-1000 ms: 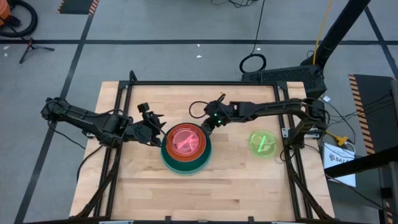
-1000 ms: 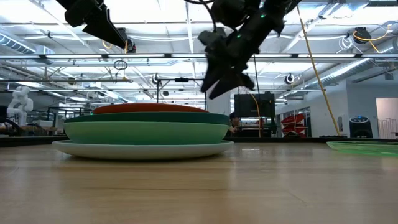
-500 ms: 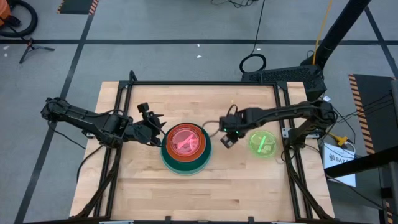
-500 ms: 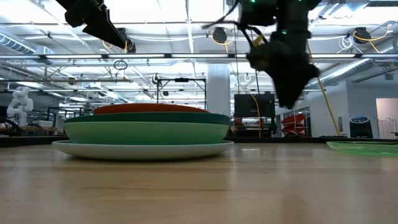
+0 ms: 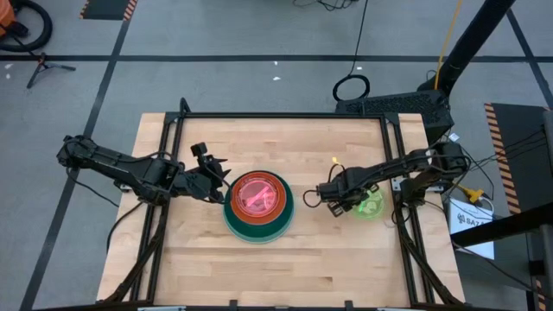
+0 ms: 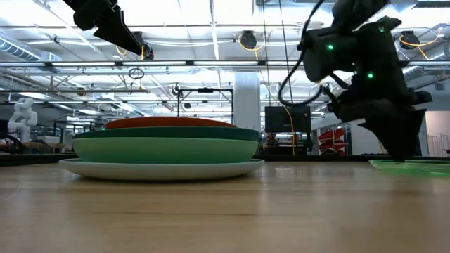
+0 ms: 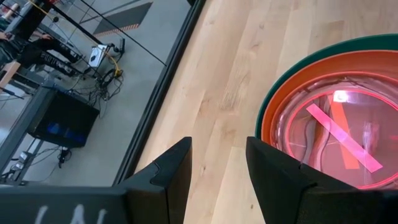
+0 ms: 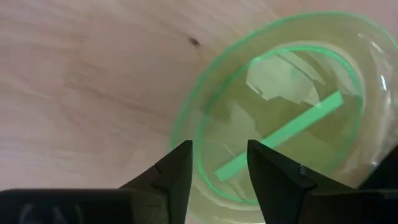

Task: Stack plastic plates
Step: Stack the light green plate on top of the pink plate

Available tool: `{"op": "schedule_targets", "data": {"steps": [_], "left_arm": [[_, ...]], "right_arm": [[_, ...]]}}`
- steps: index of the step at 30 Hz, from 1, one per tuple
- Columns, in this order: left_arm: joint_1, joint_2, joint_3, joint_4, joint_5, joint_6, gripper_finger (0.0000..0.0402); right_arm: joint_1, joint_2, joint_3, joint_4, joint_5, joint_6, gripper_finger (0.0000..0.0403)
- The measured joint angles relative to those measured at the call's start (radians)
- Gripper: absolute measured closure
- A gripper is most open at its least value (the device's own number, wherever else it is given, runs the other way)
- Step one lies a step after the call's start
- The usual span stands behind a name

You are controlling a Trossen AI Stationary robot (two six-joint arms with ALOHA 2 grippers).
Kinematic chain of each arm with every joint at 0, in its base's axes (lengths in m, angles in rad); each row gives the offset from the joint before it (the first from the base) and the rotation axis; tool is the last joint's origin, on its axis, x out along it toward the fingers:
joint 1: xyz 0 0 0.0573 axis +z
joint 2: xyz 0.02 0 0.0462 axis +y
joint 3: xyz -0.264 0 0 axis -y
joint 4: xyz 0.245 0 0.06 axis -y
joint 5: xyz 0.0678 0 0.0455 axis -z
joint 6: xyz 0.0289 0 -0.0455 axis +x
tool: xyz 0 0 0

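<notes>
Now that the right tool (image 5: 333, 200), jaws spread and empty, has swung from the stack (image 5: 258, 206) at frame centre to the lime plate (image 5: 366, 200) right of centre, pickup looks next.

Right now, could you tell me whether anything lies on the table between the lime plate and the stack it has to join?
Nothing visible does. Bare wood separates the lime plate from the stack. The right claw hangs open at the plate's near edge; the left claw waits open beside the stack.
</notes>
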Motion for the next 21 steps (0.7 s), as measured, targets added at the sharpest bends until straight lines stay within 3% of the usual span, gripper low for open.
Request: {"op": "schedule_targets", "data": {"steps": [21], "left_arm": [[0.0,0.0,0.0,0.001,0.0,0.001,0.0243]], "right_arm": [[0.019,-0.001,0.032,0.059,0.013,0.045,0.0255]]}}
